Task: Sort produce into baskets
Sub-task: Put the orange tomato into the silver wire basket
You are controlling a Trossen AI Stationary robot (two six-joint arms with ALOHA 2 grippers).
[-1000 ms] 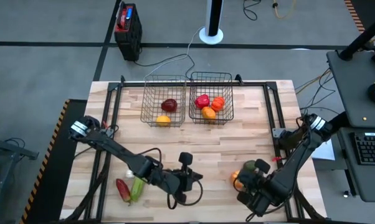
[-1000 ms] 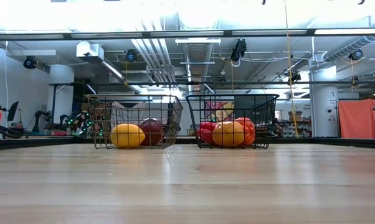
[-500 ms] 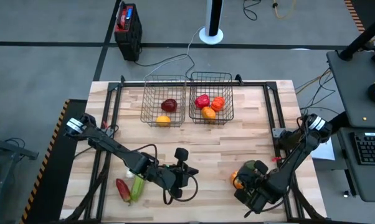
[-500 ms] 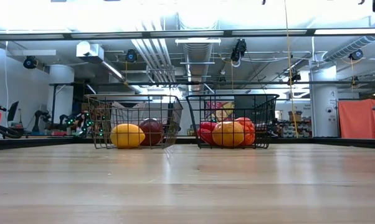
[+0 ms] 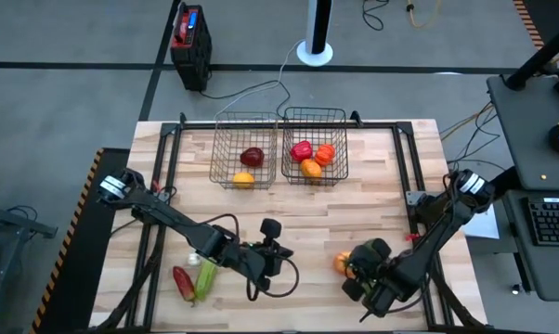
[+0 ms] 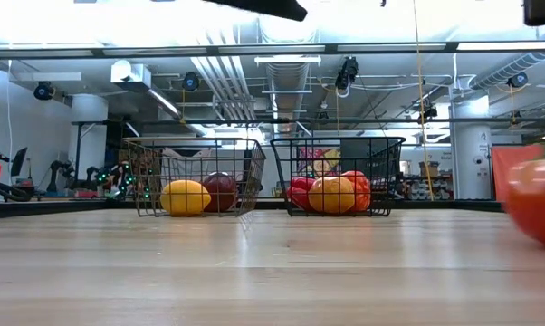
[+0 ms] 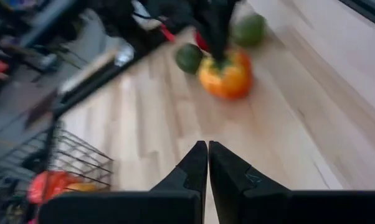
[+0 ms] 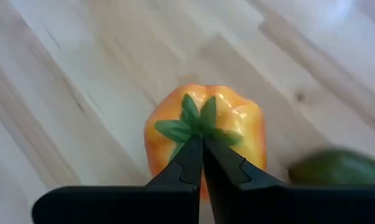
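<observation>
On the pale wooden table [image 5: 289,209], the landmark is the pair of dark wire-mesh baskets [image 5: 279,148] standing side by side at the far edge, already holding a yellow and a dark red fruit in one and red and orange pieces in the other. Well in front of the baskets, toward the near right corner, the right gripper [image 8: 202,144] hangs directly over a glossy orange bell pepper [image 8: 205,134], its fingers pressed together with their tips at the green stem; whether they pinch that stem cannot be told. A round green fruit [image 8: 334,168] lies just beside the pepper. The left gripper [image 7: 207,149], fingers also together and holding nothing, hovers over bare table in front of the baskets, near the middle. A red chilli and a long green vegetable [image 5: 194,280] lie near the left front corner.

The pepper looks light, hollow and smooth-skinned, likely slippery and prone to rolling. Gripping across its ribbed body seems safer than the thin stem.
</observation>
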